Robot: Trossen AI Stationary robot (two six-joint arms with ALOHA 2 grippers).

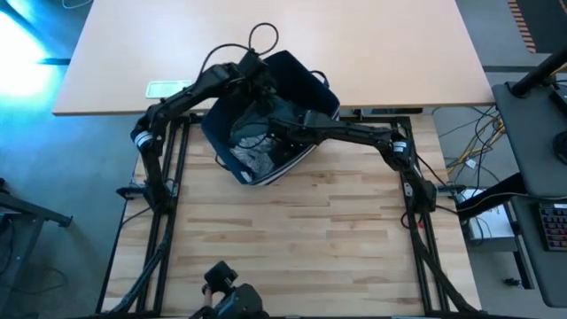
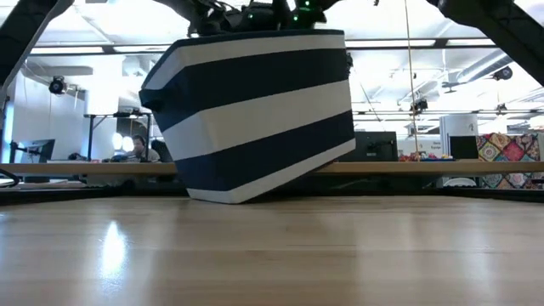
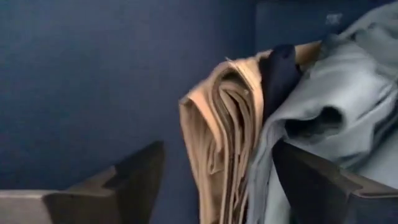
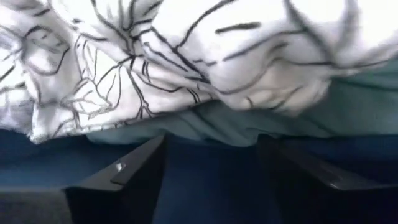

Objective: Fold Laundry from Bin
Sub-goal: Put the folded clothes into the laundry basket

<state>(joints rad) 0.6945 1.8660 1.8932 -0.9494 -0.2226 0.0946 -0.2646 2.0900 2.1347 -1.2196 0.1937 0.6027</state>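
The navy bin [image 1: 308,87] with white stripes [image 2: 255,115] stands tilted at the table's far edge. Its lower edge [image 2: 212,194] is on the wood and the other side is raised. Laundry lies inside it, pale patterned cloth [image 1: 252,152] showing on top. Both arms reach down into the bin. My left gripper [image 3: 217,180] is open, with a folded beige garment [image 3: 217,124] and pale blue-green cloth [image 3: 336,93] ahead between its fingers. My right gripper [image 4: 211,171] is open just below white cloth with black line drawings [image 4: 155,56], which lies over teal cloth [image 4: 348,106].
A lighter table [image 1: 133,44] adjoins the far side, with a small white flat device [image 1: 166,89] on it. The wooden table [image 1: 292,230] spreads bare toward the near edge. A person's hand with a dark device shows at the near edge.
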